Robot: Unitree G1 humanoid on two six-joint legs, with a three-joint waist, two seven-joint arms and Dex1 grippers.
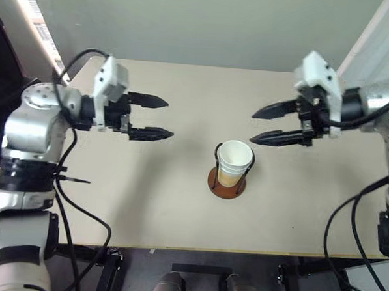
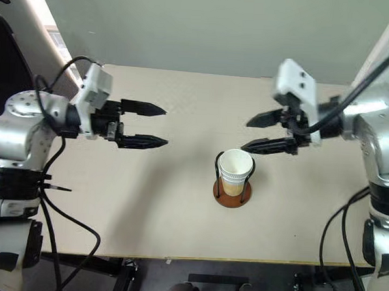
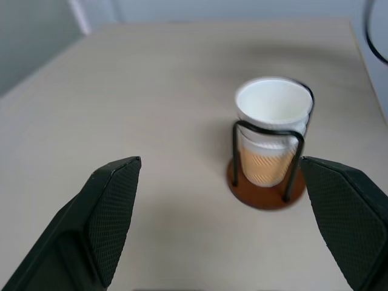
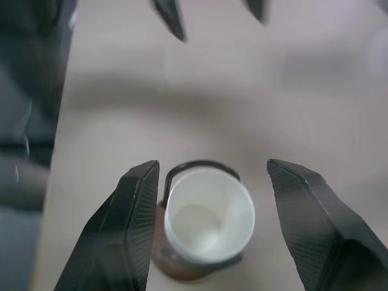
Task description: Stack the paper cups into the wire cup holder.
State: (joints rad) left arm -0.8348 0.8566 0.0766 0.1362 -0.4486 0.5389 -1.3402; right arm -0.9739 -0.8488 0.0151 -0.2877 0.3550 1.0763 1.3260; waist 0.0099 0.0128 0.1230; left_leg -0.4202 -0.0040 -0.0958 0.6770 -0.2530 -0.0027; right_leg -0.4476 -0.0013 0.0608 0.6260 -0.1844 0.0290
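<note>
Pale grey wall stands behind a beige bench (image 1: 146, 201) whose far edge runs along it. Near the middle of the bench, somewhat toward the near edge and the robot's right, stands the holder (image 1: 228, 183), its round reddish-brown base flat on the top and its thin black wire loops rising upright. The cups (image 1: 235, 162) sit nested inside those loops as one stack: the white rolled rim and white inside of the top one show above the wire, and a tan-yellow wall shows lower down between the loops. How many cups are in the stack cannot be told. The left gripper (image 1: 158, 118) hangs above the bench toward its left edge, well apart from the holder, pointing across to the right, its jaws spread wide with nothing between them. The right gripper (image 1: 259, 127) hangs just above and beyond the cups on the right side, pointing left and tilted down; its jaws stand apart and empty, and in the right wrist view the stack's open mouth lies between its two fingers (image 4: 124, 224), below them and untouched.
</note>
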